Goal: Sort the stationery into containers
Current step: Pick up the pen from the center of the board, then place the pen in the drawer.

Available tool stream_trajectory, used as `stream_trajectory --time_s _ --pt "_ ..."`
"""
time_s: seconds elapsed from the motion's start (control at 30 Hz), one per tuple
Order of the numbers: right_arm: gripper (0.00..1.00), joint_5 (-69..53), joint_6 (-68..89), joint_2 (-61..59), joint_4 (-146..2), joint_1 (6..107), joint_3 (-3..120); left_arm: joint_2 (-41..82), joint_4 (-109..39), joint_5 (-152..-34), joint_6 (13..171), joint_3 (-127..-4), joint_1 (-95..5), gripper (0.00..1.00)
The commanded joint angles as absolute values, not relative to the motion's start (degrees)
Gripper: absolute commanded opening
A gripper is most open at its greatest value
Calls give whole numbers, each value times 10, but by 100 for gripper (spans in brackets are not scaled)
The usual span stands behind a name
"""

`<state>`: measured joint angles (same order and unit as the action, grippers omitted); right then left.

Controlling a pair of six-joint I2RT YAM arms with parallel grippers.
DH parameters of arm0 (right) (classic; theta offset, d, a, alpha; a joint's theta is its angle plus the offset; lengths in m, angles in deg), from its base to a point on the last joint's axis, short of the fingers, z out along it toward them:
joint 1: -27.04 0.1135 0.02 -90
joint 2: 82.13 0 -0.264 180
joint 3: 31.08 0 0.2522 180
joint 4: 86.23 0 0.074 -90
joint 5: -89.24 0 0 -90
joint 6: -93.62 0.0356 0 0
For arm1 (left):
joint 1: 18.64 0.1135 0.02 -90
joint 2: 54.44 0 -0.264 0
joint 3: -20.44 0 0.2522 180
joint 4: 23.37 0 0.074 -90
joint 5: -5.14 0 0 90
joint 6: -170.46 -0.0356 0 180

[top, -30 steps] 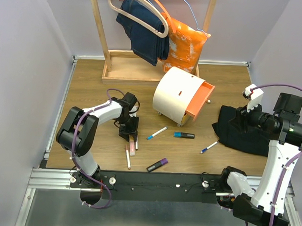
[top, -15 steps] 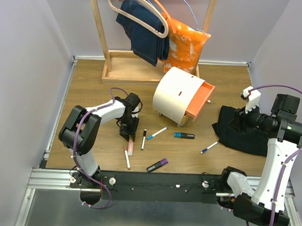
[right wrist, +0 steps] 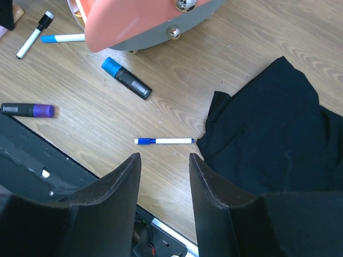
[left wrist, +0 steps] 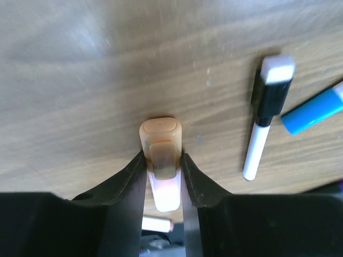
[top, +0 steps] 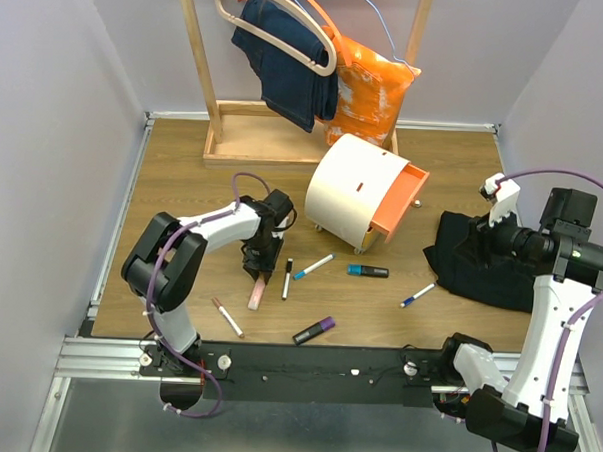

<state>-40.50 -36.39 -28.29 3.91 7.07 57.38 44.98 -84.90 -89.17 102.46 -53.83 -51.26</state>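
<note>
Turned a little since a second ago: orange-pink marker [left wrist: 159, 134], pinched in my left claw [left wrist: 163, 156], long axis in line with the fingers, low over the wood. White pen [top: 227, 318] has slid off to the left. Open orange drawer [top: 395, 212] lies far-right of this claw, the left arm nearer and stretched low. Right claw [right wrist: 164, 160] is part open above the dark cloth [right wrist: 268, 134].

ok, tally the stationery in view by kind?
Slim white pens: 4 (centre blue-capped pen, right blue-capped pen, black-capped pen, pink-tipped pen)
Fat markers: 3 (orange-pink marker in the left fingers, blue-capped black marker, purple-capped black marker)
Total: 7
</note>
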Motion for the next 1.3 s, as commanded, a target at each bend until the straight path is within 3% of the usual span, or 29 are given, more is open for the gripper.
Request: stream_trajectory --time_s 0.0,0.33,0.53,0.7,0.93,1.27 --pt "49 -407 -339 -279 14 72 591 408 -776 -893 987 -561 -510 0" --pt "48 -371 -247 -268 -63 72 615 257 -820 -971 959 -749 -512 0" --pt "48 -353 -199 -261 -100 72 609 214 -774 -1009 958 -796 -515 0" --pt "48 -321 -121 -266 -158 72 585 264 -708 -1105 930 -874 -540 0" --pt "49 -317 -32 -284 -218 72 547 381 -706 -1101 889 -1029 -590 0" --pt "48 -307 16 -319 -245 72 497 469 -698 -1087 889 -1093 -623 0"
